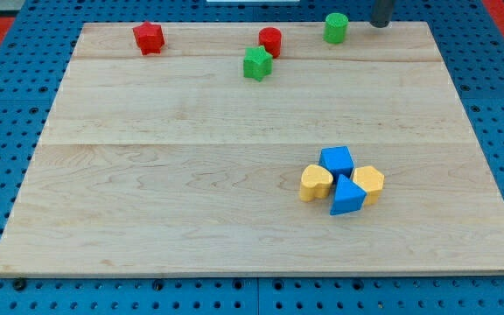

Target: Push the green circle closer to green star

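Sitting at the upper edge of the wooden board point(191, 192), slightly right of centre in the frame, the green circle point(336, 27) is seen as a short upright cylinder. The green star point(256, 64) is found lower and to the left of it, apart from it, with the red circle point(270, 40) placed between the two and just above-right of the star, close to it but contact cannot be confirmed. A red star-like block point(148, 37) is located in the upper left of the frame, well apart from the others. The dark rod is seen at the top edge of the frame, right of the green circle, and my tip point(381, 24) is placed near the board's top edge, just beside the green circle on its right, not touching it. No jaws are fitted on this rod, so no open or closed state can be told. In the lower right of the frame a tight cluster is formed: a blue block point(337, 161) at the top, a blue triangular block point(347, 197) below it, a yellow heart-like block point(316, 183) on the left and a yellow block point(368, 183) on the right, all touching or nearly so. The board is laid on a blue perforated surface point(7, 131).
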`<control>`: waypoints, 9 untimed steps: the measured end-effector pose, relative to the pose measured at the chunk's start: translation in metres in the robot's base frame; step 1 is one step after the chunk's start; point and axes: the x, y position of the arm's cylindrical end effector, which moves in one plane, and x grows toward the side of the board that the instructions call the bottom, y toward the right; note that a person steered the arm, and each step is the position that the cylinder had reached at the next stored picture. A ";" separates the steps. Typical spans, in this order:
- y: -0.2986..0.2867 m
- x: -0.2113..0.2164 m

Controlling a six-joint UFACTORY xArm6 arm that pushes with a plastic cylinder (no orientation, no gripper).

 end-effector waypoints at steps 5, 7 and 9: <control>-0.056 0.000; -0.074 0.008; -0.136 0.002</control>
